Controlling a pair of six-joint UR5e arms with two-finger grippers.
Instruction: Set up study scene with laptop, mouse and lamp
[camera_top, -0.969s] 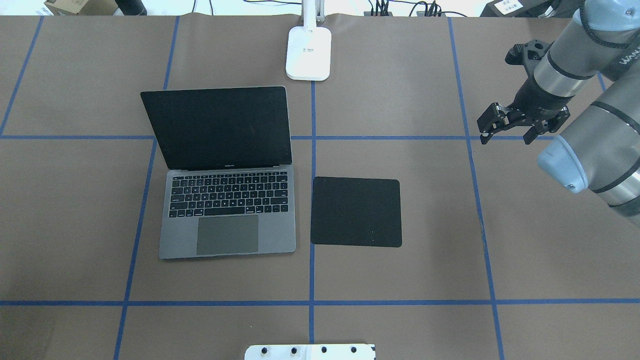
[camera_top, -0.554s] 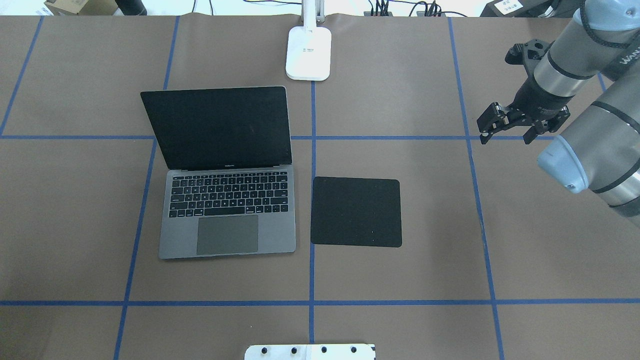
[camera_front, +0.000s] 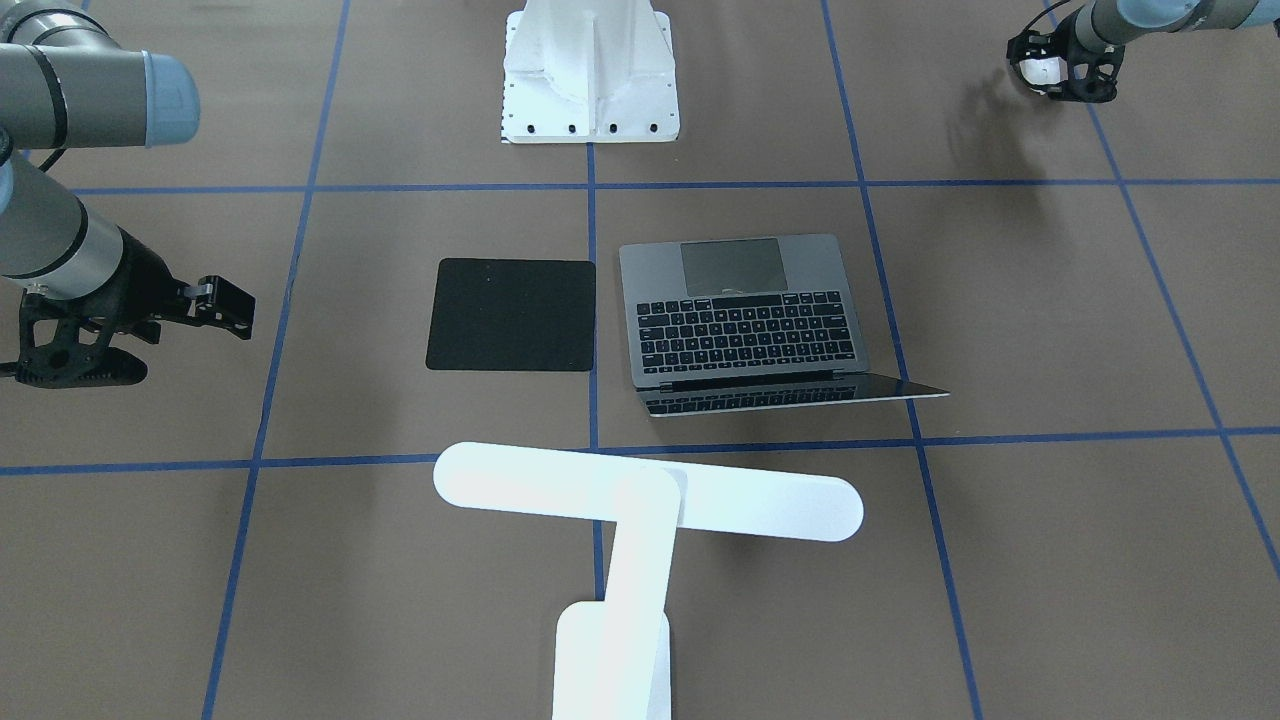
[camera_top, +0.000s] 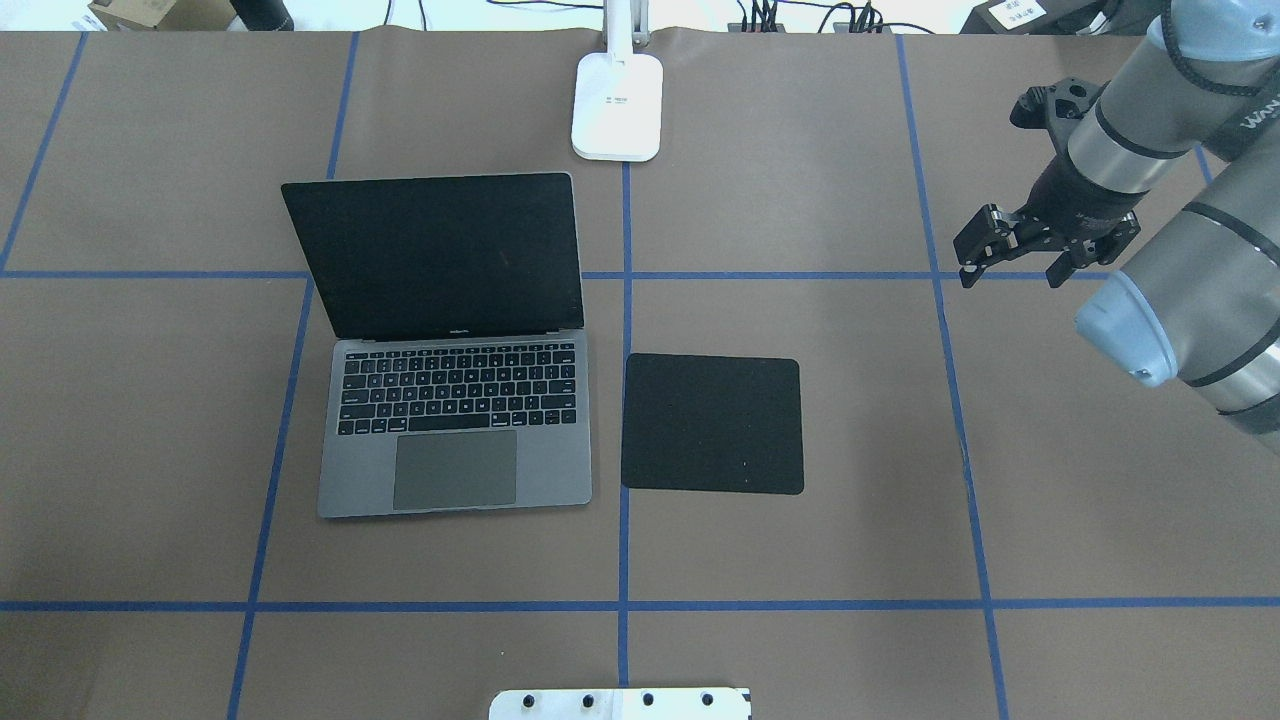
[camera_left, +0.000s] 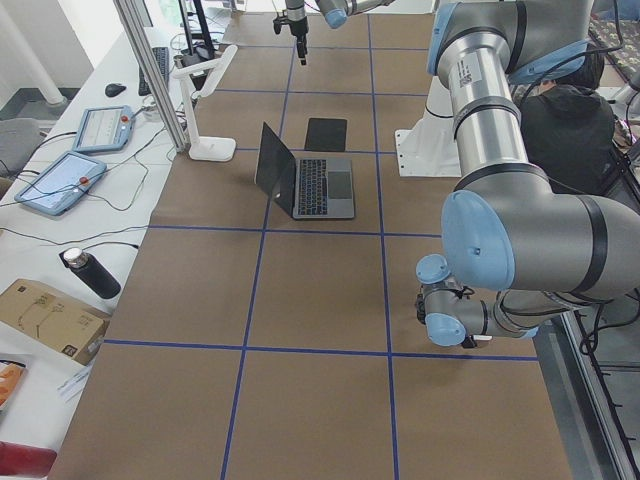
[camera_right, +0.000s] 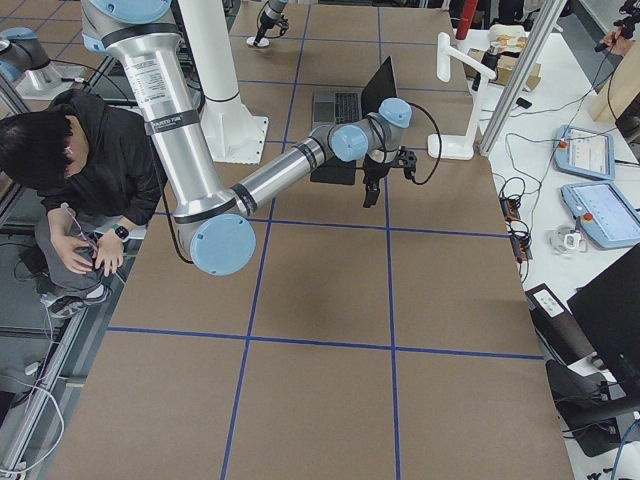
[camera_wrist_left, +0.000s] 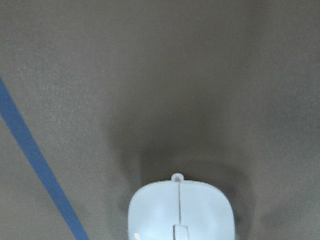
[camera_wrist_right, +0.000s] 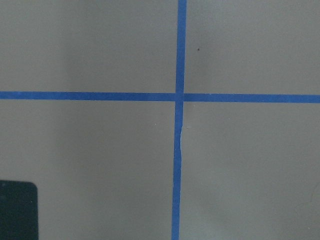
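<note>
Pinch the mouse (camera_front: 1043, 68) in the left gripper (camera_front: 1058, 72), cross low to the black pad (camera_front: 511, 314) and centre it, right gripper (camera_top: 1010, 262) parted and clear.

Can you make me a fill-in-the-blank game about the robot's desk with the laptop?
1. The laptop has its lid ____.
2. The flat black pad lies beside the laptop, with ____ on top of it.
3. The left gripper is around the small white ____.
4. The tall white thing with the long light bar is the ____.

Missing words: open; nothing; mouse; lamp
</note>
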